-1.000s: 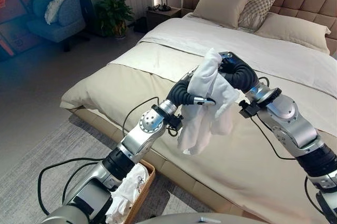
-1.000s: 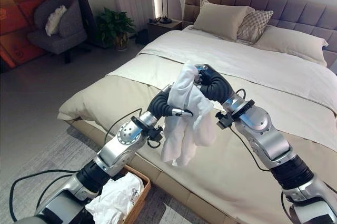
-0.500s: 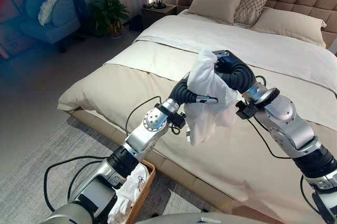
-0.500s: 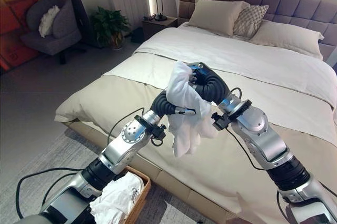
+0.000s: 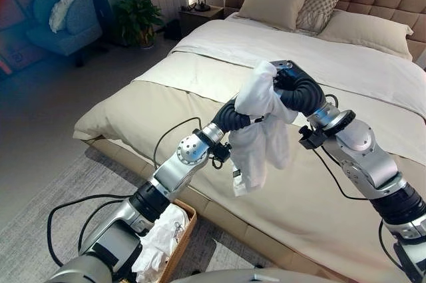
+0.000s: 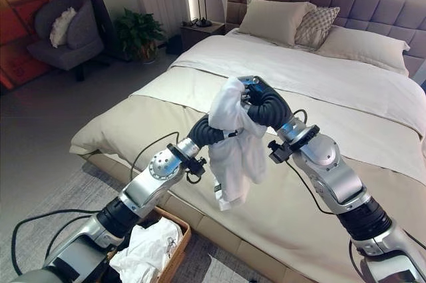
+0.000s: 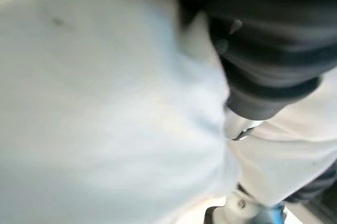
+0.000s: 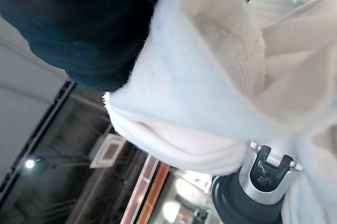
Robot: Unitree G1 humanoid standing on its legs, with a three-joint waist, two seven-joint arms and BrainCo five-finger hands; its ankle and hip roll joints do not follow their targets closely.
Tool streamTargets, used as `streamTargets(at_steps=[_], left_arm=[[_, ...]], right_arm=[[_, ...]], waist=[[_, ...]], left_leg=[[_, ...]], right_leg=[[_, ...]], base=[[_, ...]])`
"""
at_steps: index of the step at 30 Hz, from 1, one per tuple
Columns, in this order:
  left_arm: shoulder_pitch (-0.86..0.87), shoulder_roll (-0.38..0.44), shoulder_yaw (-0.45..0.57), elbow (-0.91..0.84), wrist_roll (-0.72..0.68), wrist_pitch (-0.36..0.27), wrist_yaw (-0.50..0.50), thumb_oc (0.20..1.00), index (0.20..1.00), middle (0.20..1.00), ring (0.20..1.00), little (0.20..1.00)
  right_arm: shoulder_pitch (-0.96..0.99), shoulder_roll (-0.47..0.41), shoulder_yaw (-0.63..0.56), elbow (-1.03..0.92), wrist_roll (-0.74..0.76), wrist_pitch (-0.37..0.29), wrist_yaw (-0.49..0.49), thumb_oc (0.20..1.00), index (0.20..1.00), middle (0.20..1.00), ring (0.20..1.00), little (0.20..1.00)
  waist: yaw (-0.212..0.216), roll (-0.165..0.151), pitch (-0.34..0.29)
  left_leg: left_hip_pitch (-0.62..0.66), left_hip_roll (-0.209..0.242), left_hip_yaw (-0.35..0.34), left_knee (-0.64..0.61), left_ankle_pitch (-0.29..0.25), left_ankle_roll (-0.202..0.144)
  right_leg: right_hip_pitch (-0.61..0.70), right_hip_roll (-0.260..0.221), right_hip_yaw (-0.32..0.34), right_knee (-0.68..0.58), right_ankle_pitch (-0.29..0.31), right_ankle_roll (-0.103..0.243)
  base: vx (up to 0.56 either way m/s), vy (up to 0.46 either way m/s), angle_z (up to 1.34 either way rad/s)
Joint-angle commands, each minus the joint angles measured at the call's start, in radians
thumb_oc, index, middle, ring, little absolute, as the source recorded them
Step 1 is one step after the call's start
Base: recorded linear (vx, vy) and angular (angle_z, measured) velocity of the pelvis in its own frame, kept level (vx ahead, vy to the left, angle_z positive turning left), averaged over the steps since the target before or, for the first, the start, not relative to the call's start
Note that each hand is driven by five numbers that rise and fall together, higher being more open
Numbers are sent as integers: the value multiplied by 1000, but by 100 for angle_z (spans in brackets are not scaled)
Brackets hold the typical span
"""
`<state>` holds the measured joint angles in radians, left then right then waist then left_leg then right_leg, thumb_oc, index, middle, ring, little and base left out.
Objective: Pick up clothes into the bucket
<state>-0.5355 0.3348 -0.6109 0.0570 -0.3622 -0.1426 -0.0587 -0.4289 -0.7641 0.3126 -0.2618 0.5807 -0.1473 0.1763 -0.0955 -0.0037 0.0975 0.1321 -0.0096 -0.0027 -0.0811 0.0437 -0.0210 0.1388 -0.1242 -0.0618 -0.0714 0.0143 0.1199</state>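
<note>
Since half a second ago the white garment (image 5: 261,130) has dropped longer from my two hands, its lower end now dangling further toward the bed's edge. My right robot hand (image 5: 287,82) sits at the top of the bunch, pressed into the cloth; its fingers are buried in the fabric, so I cannot tell how far they are closed. My left robot hand (image 5: 234,118) comes in just below it, against the garment's side (fingers also hidden behind the folds). The garment hangs in the air above the beige bed (image 5: 333,196). The wicker basket (image 6: 174,246), already holding white clothes (image 6: 143,253), stands on the floor below my left arm.
</note>
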Motion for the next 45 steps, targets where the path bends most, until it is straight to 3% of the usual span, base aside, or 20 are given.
streamTargets(at_steps=[1,2,3,10,13,15,21,26,35,38,42,45], left_arm=[[-25,3,-24,10,59,-38,-12,200,200,200,200,200],[-20,7,-19,5,60,-40,-13,200,200,200,200,200],[-2,27,7,-11,71,-46,-8,200,200,200,200,200],[59,78,96,-40,73,-57,14,200,200,200,200,200],[155,154,226,-85,62,-73,30,200,200,200,200,200],[183,168,256,-98,56,-74,33,200,200,200,200,200],[329,247,478,-152,40,-97,64,200,200,200,200,200],[434,266,621,-153,45,-117,83,200,200,200,200,200],[570,249,812,14,137,-131,181,200,200,200,200,200],[567,247,831,78,166,-139,237,200,200,200,200,200],[553,264,828,136,217,-143,286,200,200,200,200,200],[508,319,796,224,314,-176,397,200,200,200,200,200]], right_arm=[[-78,46,-94,-102,26,-101,-25,391,391,391,391,391],[-73,47,-99,-100,22,-101,-26,460,460,460,460,460],[-55,48,-122,-93,2,-101,-35,1000,1000,1000,1000,1000],[-2,54,-195,-53,-19,-108,-70,1000,1000,1000,1000,1000],[75,34,-286,-5,-19,-112,-93,1000,1000,1000,1000,1000],[94,30,-301,0,-21,-109,-93,1000,1000,1000,1000,1000],[255,22,-425,93,-72,-86,-107,1000,1000,1000,1000,1000],[378,103,-486,199,-109,-73,-123,1000,1000,1000,1000,1000],[505,337,-459,816,-185,-62,-215,1000,1000,1000,1000,1000],[494,379,-453,981,-148,-75,-235,1000,1000,1000,1000,1000],[492,379,-411,1130,-221,-64,-253,1000,1000,1000,1000,1000],[482,364,-309,1253,-342,-49,-278,1000,1000,1000,1000,1000]], waist=[[16,-46,-72],[17,-46,-72],[20,-45,-73],[26,-46,-75],[33,-46,-76],[35,-47,-76],[44,-44,-74],[46,-42,-69],[53,-38,1],[52,-38,37],[56,-40,77],[55,-42,144]], left_leg=[[-52,-28,-29,129,-111,18],[-52,-29,-30,129,-111,18],[-50,-28,-32,129,-112,17],[-46,-26,-34,125,-113,16],[-45,-25,-35,124,-113,13],[-44,-25,-34,123,-114,12],[-34,-24,-41,118,-126,10],[-37,-25,-44,122,-130,10],[-93,-32,-53,159,-128,12],[-138,-35,-57,177,-125,12],[-187,-40,-65,202,-121,16],[-247,-44,-74,212,-99,19]], right_leg=[[-90,-28,-7,136,-26,18],[-89,-28,-6,135,-26,17],[-87,-28,-8,136,-28,16],[-82,-28,-12,134,-28,16],[-78,-29,-18,131,-29,15],[-77,-30,-19,130,-29,16],[-67,-27,-21,127,-41,14],[-68,-26,-20,131,-47,11],[-121,-22,-22,164,-51,6],[-166,-21,-20,185,-49,5],[-220,-22,-15,218,-46,6],[-304,-25,-5,277,-41,3]], base=[[0,0,0],[0,0,0],[0,0,0],[0,0,0],[0,0,0],[0,0,0],[14,-3,0],[10,2,1],[-41,21,3],[-132,29,6],[-119,32,2],[-146,54,2]])
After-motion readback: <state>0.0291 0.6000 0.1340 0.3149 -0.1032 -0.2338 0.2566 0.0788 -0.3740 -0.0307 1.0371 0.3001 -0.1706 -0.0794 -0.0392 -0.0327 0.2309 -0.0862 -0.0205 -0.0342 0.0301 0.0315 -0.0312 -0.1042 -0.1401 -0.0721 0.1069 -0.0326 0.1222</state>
